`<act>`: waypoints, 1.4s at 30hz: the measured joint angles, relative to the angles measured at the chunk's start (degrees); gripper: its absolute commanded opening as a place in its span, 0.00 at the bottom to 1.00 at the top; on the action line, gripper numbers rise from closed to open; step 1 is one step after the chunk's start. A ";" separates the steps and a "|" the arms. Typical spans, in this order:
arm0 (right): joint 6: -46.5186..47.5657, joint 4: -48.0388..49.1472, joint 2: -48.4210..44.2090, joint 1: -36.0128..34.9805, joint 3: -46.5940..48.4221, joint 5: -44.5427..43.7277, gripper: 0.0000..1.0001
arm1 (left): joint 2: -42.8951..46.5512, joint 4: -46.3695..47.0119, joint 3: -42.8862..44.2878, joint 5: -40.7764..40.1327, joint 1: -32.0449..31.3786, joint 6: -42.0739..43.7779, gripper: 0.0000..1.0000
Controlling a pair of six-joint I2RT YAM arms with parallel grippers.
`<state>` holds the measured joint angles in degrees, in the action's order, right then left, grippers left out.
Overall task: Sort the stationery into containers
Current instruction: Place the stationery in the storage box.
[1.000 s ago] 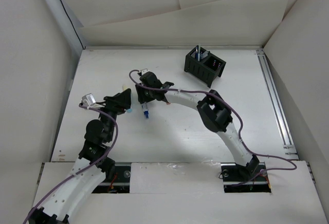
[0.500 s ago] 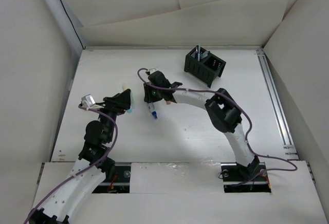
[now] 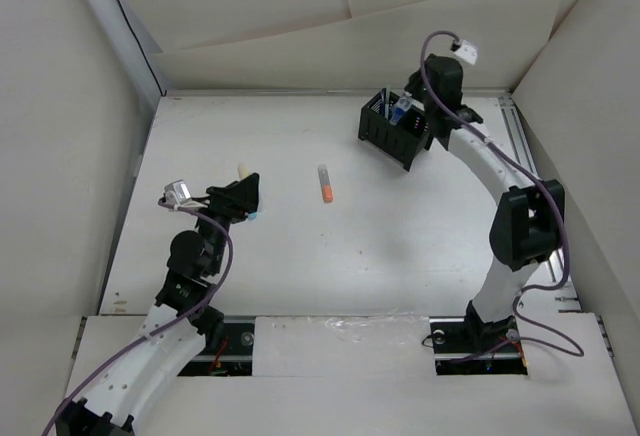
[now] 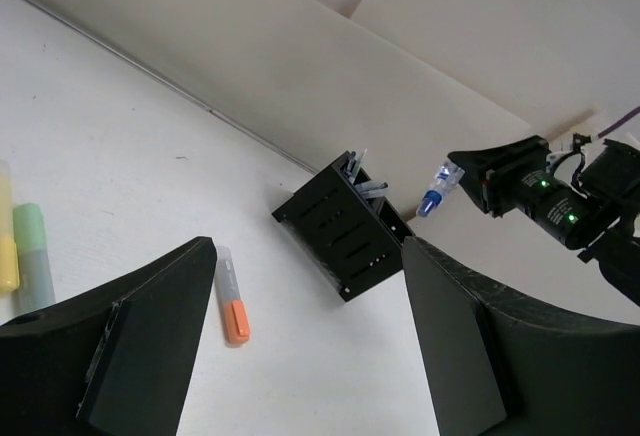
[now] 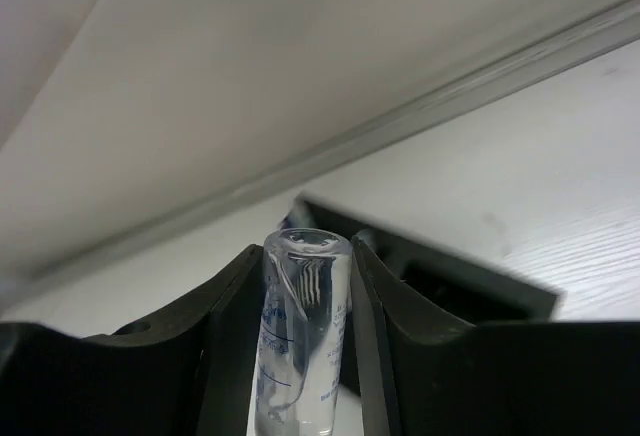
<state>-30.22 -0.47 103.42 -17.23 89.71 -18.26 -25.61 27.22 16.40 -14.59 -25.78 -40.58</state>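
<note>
Right gripper (image 3: pixel 408 106) is clamped on the white-blue marker (image 5: pixel 300 341), hanging over the black organiser (image 3: pixel 390 131) in the upper right of the top view. Risky bit imo: the marker looks tilted, and a few pens (image 4: pixel 357 168) already stick up out of one compartment. If it lets go off-centre, it could clip the rim or a divider and bounce out. Left gripper (image 4: pixel 300 346) sits at the left, jaws wide apart, holding nothing. The grey marker with orange end (image 3: pixel 324 184) lies mid-table.
</note>
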 measured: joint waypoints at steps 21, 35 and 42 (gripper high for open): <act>9.90 9.90 10.71 4.04 4.11 -26.73 0.00 | -3.34 1.46 0.00 2.19 0.00 0.00 0.72; 12.87 11.30 15.50 -1.64 4.09 -31.85 0.40 | -3.96 1.84 0.00 2.40 0.00 0.00 0.72; 13.55 11.45 13.77 -2.86 2.82 -33.16 0.63 | -3.96 1.90 0.00 2.89 0.00 -0.04 0.72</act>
<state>-16.67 10.98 117.19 -20.10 92.53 -51.42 -29.56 29.12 16.40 -11.70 -25.78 -40.62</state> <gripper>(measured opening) 0.630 0.719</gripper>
